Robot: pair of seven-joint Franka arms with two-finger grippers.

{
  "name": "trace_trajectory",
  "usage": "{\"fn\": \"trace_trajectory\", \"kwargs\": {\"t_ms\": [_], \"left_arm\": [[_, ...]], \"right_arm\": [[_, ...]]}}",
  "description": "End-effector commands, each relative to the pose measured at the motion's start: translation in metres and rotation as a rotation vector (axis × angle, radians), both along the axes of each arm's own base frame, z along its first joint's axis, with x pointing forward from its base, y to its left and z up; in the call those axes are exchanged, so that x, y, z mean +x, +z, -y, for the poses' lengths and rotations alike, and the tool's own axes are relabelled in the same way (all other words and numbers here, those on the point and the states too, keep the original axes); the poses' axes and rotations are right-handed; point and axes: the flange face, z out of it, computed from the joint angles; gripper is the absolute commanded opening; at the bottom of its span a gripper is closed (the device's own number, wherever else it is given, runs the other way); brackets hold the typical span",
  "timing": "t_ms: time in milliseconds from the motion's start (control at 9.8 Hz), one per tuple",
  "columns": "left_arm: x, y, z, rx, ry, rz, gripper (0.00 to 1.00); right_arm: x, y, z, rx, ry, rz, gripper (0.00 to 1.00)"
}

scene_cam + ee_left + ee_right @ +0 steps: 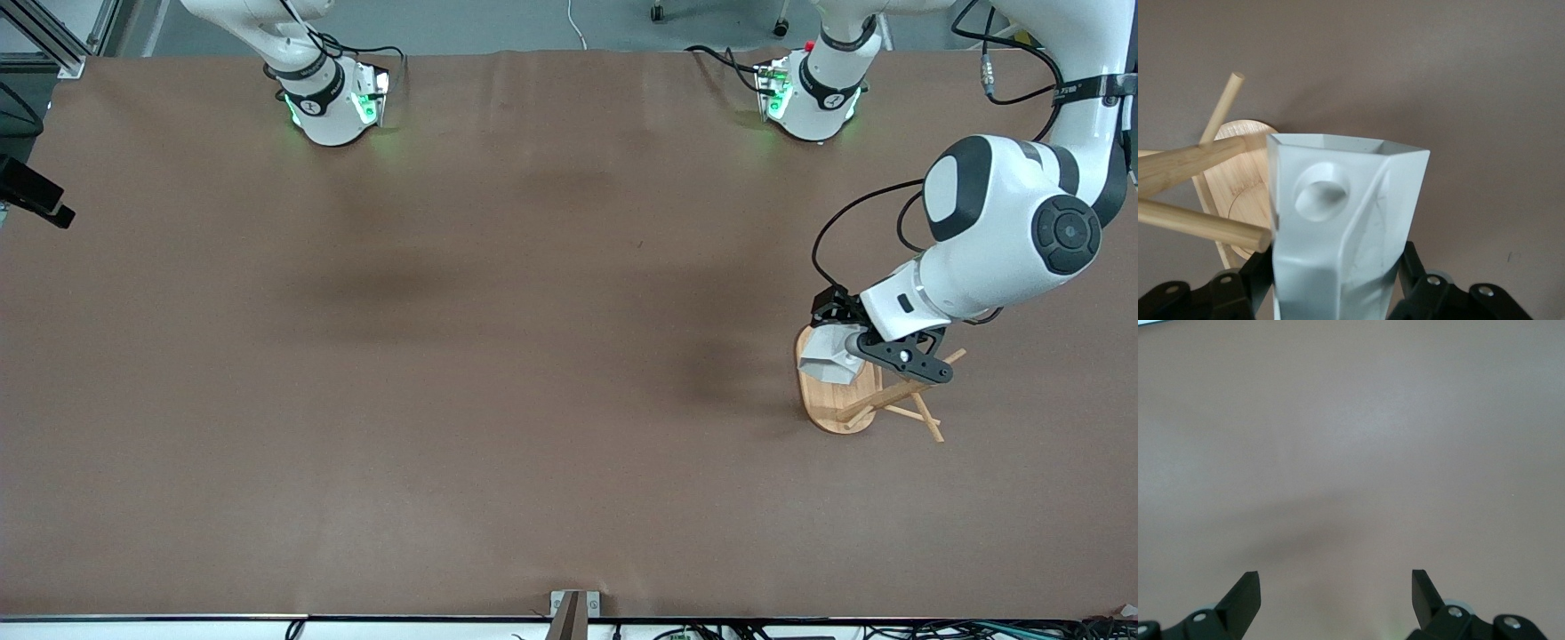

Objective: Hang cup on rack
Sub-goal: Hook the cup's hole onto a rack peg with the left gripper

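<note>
Front view: left gripper (845,351) over rack (831,404) base at left arm's end of table, jaws clamped on cup (831,360). Left wrist view: cup (1341,220) gripped by its narrow end, rim pointing away, handle hole facing camera, just beside a peg tip (1258,237); can't tell if touching. Pick-up done; not hung yet, hole needs threading onto peg, then release. Right gripper (1336,590) waits above bare table (1358,440), jaws spread wide, nothing between

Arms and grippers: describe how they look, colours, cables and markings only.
Both arms are glossy white with black joint bands and caps. Green lights glow at both bases. Black cables loop along the left arm. The left gripper is black plastic; the right gripper has black fingers with silver screws.
</note>
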Motion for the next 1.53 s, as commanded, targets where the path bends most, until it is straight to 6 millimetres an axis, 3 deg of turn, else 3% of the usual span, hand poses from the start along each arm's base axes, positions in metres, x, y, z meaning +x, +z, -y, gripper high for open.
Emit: {"fn": "trace_trajectory", "kwargs": {"t_ms": [0, 408, 510, 612, 714, 816, 1020, 1224, 1429], "left_arm": [[0.011, -0.021, -0.011, -0.004, 0.009, -0.013, 0.0], [0.02, -0.039, -0.028, -0.002, 0.023, 0.007, 0.03], [0.022, -0.038, -0.033, -0.008, 0.037, 0.007, 0.16], [0.022, -0.038, -0.033, -0.016, 0.036, 0.008, 0.72], [0.022, -0.037, -0.034, -0.018, 0.036, 0.01, 1.0], [0.022, -0.032, -0.035, -0.018, 0.049, 0.015, 1.0], [0.016, -0.001, -0.037, -0.013, 0.084, 0.042, 1.0], [0.005, 0.055, -0.044, -0.015, 0.096, 0.037, 1.0], [-0.004, 0.129, -0.068, -0.004, 0.093, 0.016, 1.0]], "right_arm": [[0.001, 0.003, 0.0, 0.016, 0.009, 0.001, 1.0], [0.001, 0.003, 0.001, 0.016, 0.009, -0.003, 1.0], [0.001, 0.003, 0.001, 0.016, 0.007, -0.001, 1.0], [0.001, 0.003, 0.002, 0.016, 0.006, 0.002, 1.0], [0.001, 0.003, 0.002, 0.016, 0.007, 0.002, 1.0], [0.0, 0.003, 0.001, 0.016, 0.009, -0.004, 1.0], [0.001, 0.007, 0.0, 0.003, 0.012, 0.007, 1.0], [0.0, 0.01, 0.002, -0.007, 0.007, 0.017, 1.0], [0.0, 0.011, 0.002, -0.004, -0.006, 0.029, 1.0]]}}
